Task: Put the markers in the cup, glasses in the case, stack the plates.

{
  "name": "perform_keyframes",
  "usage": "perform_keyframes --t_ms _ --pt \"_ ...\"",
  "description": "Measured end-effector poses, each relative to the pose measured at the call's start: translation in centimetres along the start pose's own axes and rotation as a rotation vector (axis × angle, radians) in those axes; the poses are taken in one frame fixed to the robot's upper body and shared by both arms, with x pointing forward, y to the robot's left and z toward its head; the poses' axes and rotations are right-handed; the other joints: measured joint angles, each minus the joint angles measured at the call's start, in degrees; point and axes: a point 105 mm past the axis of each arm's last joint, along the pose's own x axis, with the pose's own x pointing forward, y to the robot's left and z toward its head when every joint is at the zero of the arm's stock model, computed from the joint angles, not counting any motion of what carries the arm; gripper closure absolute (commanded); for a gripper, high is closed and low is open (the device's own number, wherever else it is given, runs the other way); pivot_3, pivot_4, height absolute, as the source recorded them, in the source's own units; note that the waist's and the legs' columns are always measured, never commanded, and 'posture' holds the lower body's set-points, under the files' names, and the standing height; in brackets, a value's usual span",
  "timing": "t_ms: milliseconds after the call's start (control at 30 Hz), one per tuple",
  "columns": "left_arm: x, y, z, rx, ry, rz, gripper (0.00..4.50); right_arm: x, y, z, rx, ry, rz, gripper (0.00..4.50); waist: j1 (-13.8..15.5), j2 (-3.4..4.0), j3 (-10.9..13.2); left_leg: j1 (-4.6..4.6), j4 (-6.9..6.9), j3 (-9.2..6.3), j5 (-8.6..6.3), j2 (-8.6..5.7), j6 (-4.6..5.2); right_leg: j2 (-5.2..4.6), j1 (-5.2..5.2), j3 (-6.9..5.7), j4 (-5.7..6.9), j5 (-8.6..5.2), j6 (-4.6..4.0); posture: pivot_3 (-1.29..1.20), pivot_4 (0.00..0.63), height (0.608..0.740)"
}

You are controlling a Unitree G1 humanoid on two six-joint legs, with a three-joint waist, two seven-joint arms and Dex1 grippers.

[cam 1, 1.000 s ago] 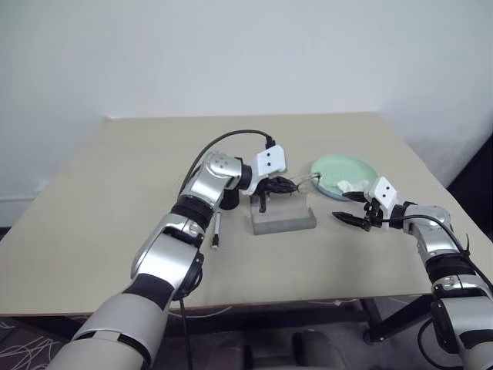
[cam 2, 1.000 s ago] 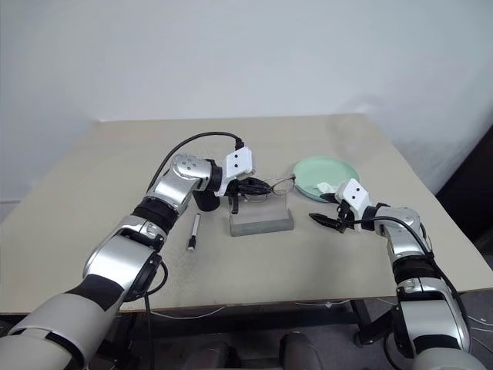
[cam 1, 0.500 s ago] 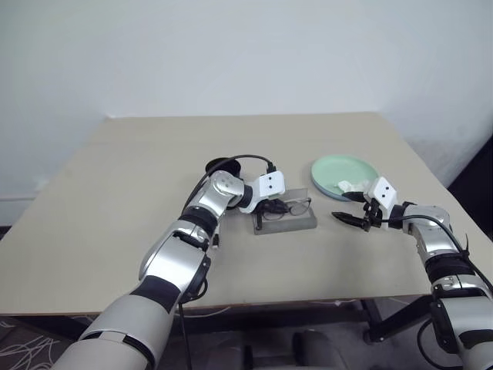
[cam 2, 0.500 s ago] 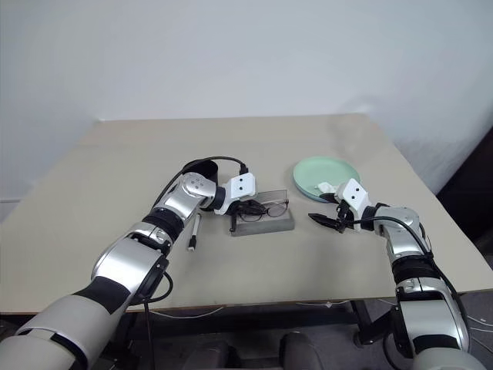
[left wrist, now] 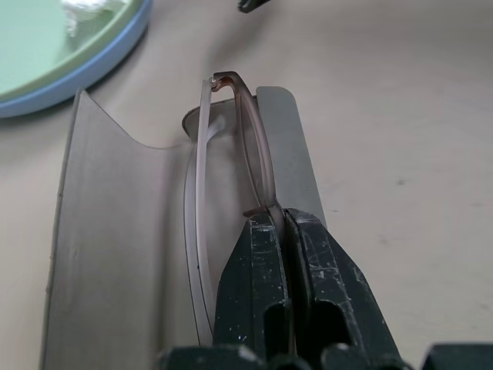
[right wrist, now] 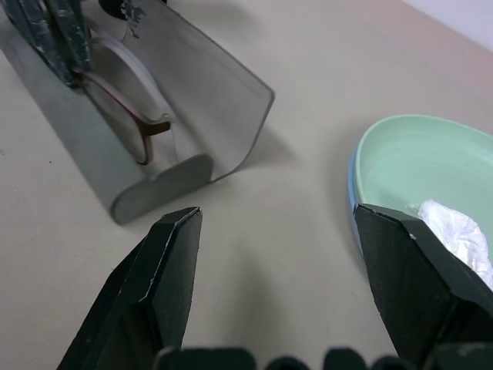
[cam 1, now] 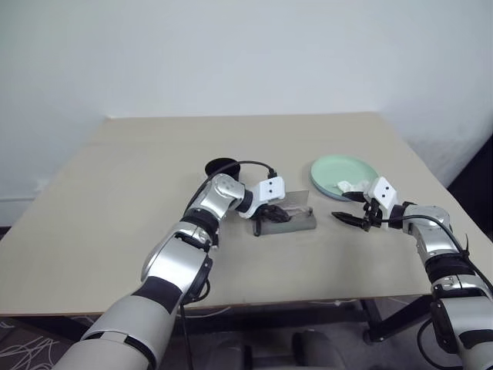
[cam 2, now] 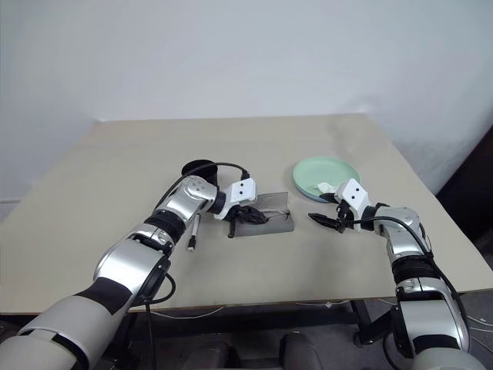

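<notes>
Left tool [left wrist: 279, 231] pinched tight on brown-rimmed glasses [left wrist: 246, 154] lowered into open grey case [left wrist: 115, 223] mid-tabletop, right tool [right wrist: 277, 254] spread wide, empty, beside mint plate [right wrist: 400, 154] stacked on blue near right edge.

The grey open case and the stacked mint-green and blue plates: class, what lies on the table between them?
Nothing: bare beige tabletop separates the case from the plates in the right wrist view.

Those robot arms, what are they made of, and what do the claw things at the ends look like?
Both arms have glossy silver shells with black bands at the joints. A white block with two dark dots sits at each wrist, and a black cable loops along the left arm. The left gripper and right gripper each carry two black, scuffed fingers tapering to angular tips.
</notes>
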Motion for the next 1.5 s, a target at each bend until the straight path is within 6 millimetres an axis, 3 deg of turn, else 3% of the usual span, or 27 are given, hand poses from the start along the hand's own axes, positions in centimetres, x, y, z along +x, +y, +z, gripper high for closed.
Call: perform_keyframes --t_ms 400,800,900,1133,1500 --pt "-0.6 -1.7 -0.2 -0.15 -0.073 -0.147 4.48 0.0 0.0 0.0 -0.003 0.002 -0.002 1.09 0.0 -0.01 0.0 -0.02 -0.02 -0.02 0.0 -0.01 0.0 0.0 0.0 -0.01 -0.01 0.0 0.0 0.0 0.0 0.733" --pt "0.5 -0.5 0.1 0.025 -0.033 -0.009 4.48 0.1 0.0 0.0 -0.003 0.003 0.0 1.09 0.1 -0.01 0.0 0.05 0.14 -0.02 0.02 0.15 0.02 -0.04 0.15 0.01 0.02 0.0 0.0 0.0 0.0 0.733" --pt "0.7 -0.6 -0.1 0.04 -0.02 -0.009 3.82 0.1 0.0 0.0 -0.004 0.003 0.0 1.09 0.1 -0.01 0.0 0.04 0.18 0.01 0.02 0.22 0.01 -0.04 0.16 0.02 0.02 0.0 0.0 0.0 0.0 0.733" --pt "0.5 -0.3 0.1 0.049 -0.024 0.0 1.54 0.1 0.0 -0.1 -0.003 0.004 0.0 1.09 0.1 -0.02 0.0 0.02 0.04 -0.06 -0.01 -0.02 -0.01 -0.03 0.09 0.01 0.01 0.01 0.01 0.0 0.0 0.733" --pt "0.8 0.8 0.1 0.044 -0.046 0.125 1.54 0.1 0.1 -0.1 -0.003 0.005 0.0 1.09 0.1 -0.05 0.0 0.01 0.04 -0.06 -0.01 -0.04 0.0 -0.03 0.08 0.01 -0.01 0.01 0.02 0.0 0.0 0.733"
